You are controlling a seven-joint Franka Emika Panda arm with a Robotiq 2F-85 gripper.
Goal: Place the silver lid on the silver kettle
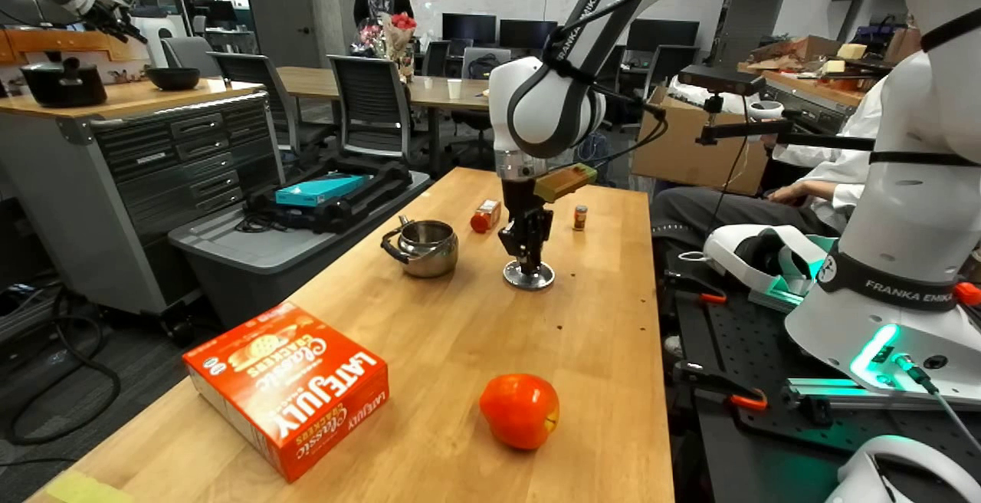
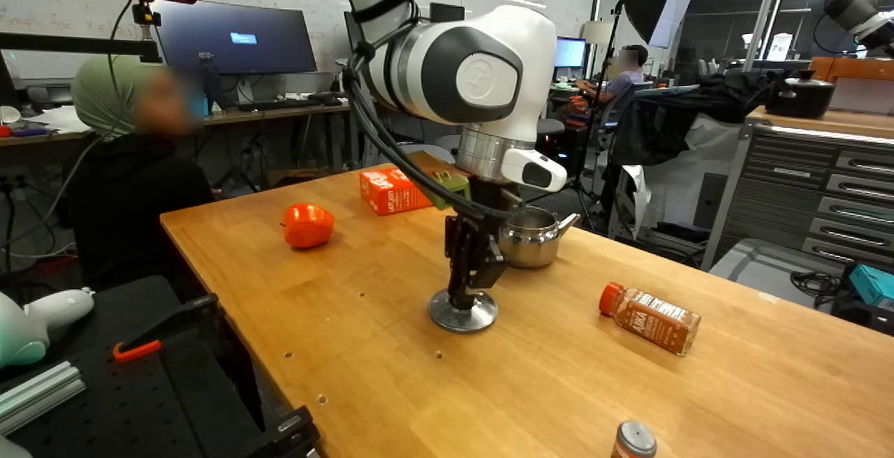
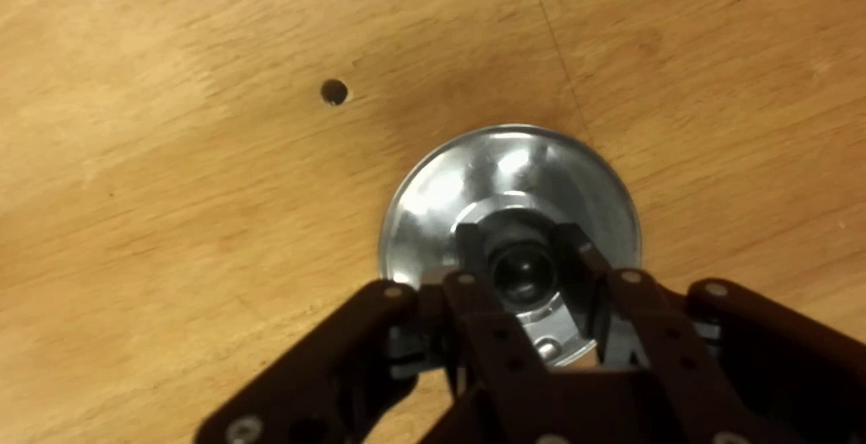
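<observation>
The silver lid [image 1: 529, 281] is a round metal disc with a black knob. It lies flat at the tabletop in both exterior views [image 2: 464, 321]; I cannot tell whether it touches the wood. My gripper [image 1: 529, 265] points straight down over it. In the wrist view, the gripper [image 3: 521, 237] has a finger against each side of the knob [image 3: 524, 273], above the lid [image 3: 433, 204]. The silver kettle [image 1: 431, 252] stands upright with an open top, a spout and a black handle, apart from the lid. It is partly behind the gripper in an exterior view [image 2: 529, 245].
On the wooden table [image 1: 598, 380] are a red cracker box [image 1: 291, 388], an orange-red pepper-like object [image 1: 521, 411], a spice bottle lying on its side [image 2: 656, 320] and a small jar [image 1: 580, 218]. The bottle [image 1: 486, 216] lies beyond the kettle and gripper.
</observation>
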